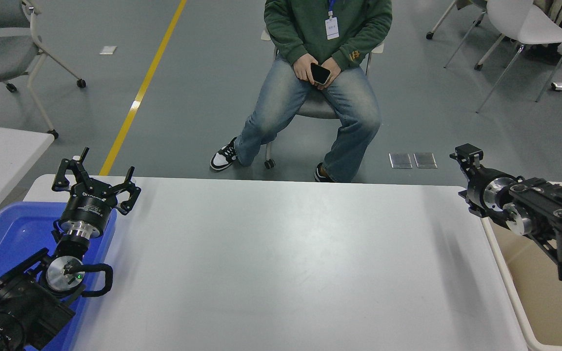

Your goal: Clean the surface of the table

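1. Worktop (281, 263): the table surface, a large white-grey rectangle with rounded corners and a slight gloss, filling the middle and lower part of the head view. A soft pale sheen runs down its centre, and the right arm's shadow falls near its right edge.
2. Left gripper (94, 176): black, parked over the worktop's far left corner, fingers spread wide and holding nothing. The arm behind it crosses a blue tray (3, 239) (which overhangs the worktop's left edge). White lettering on the gripper body is too small to read.
3. Right gripper (466, 155): black, reaching in from the right edge, over the worktop's far right corner; I cannot tell how its fingers stand from this angle.
4. Beige bin (544, 302): just beside the worktop's right edge, beneath the right arm.
5. Person (327, 29): seated on a chair beyond the far edge, green sweatshirt, blue jeans, both hands around a dark phone (320, 73). A lanyard badge hangs at the chest.
6. Floor: grey, with a yellow line (144, 83) running diagonally.
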{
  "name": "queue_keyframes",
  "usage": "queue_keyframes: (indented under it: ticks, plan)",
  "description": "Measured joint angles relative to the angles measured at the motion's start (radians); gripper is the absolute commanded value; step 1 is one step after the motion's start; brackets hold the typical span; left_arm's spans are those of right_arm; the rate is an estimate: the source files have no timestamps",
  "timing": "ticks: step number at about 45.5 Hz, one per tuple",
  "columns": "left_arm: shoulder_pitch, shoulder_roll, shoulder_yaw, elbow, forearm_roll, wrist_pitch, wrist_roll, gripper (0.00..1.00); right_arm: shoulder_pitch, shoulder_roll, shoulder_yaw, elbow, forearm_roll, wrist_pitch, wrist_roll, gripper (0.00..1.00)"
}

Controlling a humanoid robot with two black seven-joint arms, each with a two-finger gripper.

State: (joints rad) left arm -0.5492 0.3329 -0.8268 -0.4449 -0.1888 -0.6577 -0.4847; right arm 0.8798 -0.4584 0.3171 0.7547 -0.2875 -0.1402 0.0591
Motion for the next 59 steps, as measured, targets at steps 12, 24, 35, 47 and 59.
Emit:
queue_keyframes:
  ticks: [12, 24, 35, 47, 59]
  plan:
    - [0.000, 0.000, 0.000, 0.000, 0.000, 0.000, 0.000, 1.00, -0.047, 0.039, 0.049, 0.109, 0.166, -0.016, 0.156, 1.00]
    - [0.000, 0.000, 0.000, 0.000, 0.000, 0.000, 0.000, 1.00, -0.089, 0.088, 0.101, 0.190, 0.251, -0.019, 0.267, 1.00]
    - [0.000, 0.000, 0.000, 0.000, 0.000, 0.000, 0.000, 1.00, -0.125, 0.121, 0.159, 0.231, 0.306, -0.018, 0.319, 1.00]
    - [0.000, 0.000, 0.000, 0.000, 0.000, 0.000, 0.000, 1.00, -0.151, 0.128, 0.200, 0.242, 0.326, -0.015, 0.336, 1.00]
    - [0.000, 0.000, 0.000, 0.000, 0.000, 0.000, 0.000, 1.00, -0.162, 0.117, 0.215, 0.239, 0.330, -0.017, 0.341, 1.00]
